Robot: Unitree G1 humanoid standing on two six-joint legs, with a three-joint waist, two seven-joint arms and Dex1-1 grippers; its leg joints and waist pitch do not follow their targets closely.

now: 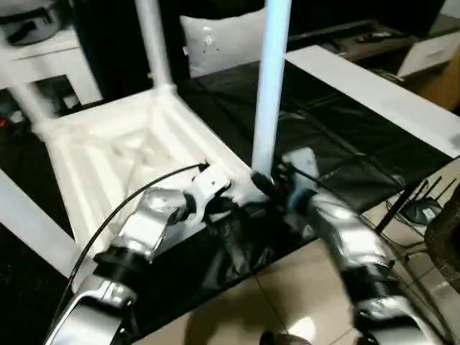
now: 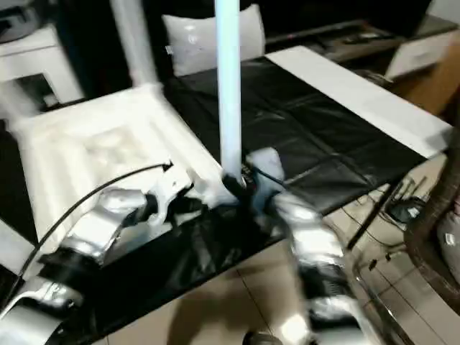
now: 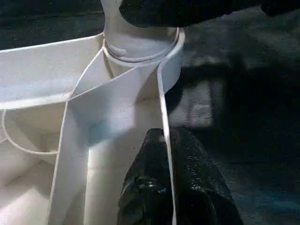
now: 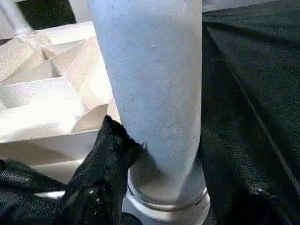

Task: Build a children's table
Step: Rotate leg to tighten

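The white tabletop (image 1: 108,151) lies upside down on a black-covered surface, ribs facing up. A long white leg (image 1: 272,93) stands upright in its near right corner socket (image 4: 164,206). My right gripper (image 1: 269,183) is shut on this leg just above the socket, one black finger (image 4: 108,164) pressed against its side. My left gripper (image 1: 223,205) is shut on the tabletop's thin rim wall (image 3: 161,108) a short way from that socket (image 3: 140,47). Another leg (image 1: 154,43) stands in the far corner.
A white pillow (image 1: 223,43) sits behind the tabletop. A long white board (image 1: 374,86) runs along the right of the black cover (image 1: 338,158). Tiled floor (image 1: 287,287) and a dark wire rack (image 1: 424,201) lie at the near right. White furniture (image 1: 43,57) stands at the back left.
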